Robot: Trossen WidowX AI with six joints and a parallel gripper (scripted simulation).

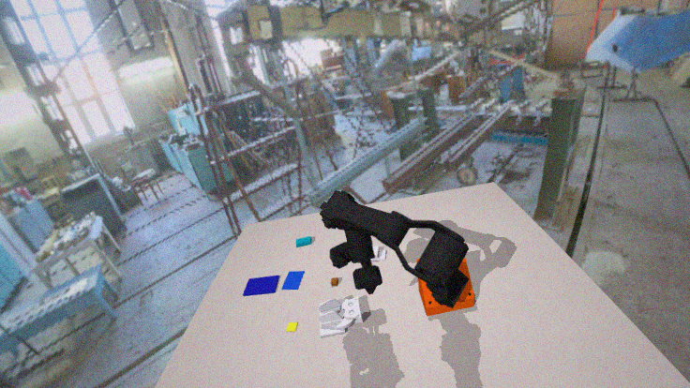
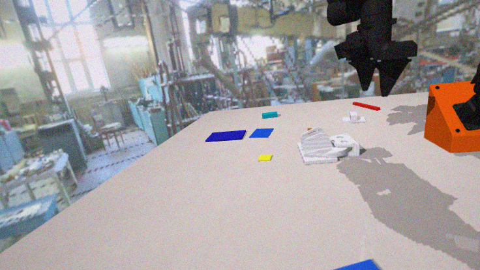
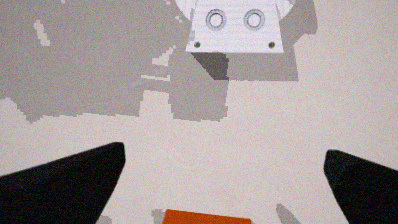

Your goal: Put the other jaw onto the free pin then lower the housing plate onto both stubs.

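Note:
The white housing plate (image 1: pixel 357 307) (image 2: pixel 350 141) (image 3: pixel 235 37) lies over the rear of the white jaw assembly. In the wrist view a round stub end shows inside each of its two holes. It looks about level. The jaws (image 1: pixel 333 316) (image 2: pixel 315 144) point away from the plate, side by side on their white base. Their pins and gear teeth are hidden, so I cannot tell the mesh. My gripper (image 2: pixel 374 92) (image 3: pixel 222 156) is open and empty. It hangs high above the table, clear of the assembly, on the arm-base side.
A small white part (image 1: pixel 380 254) (image 2: pixel 353 117) and a red bar (image 2: pixel 366 106) lie farther back. A brown cube (image 1: pixel 334 281), teal block (image 1: pixel 303 241) (image 2: pixel 269 115), two blue plates (image 1: pixel 261 285) (image 1: pixel 292 280) and a yellow tile (image 1: pixel 292 327) (image 2: pixel 265 158) lie around the assembly. The orange arm base (image 1: pixel 436 308) stands right.

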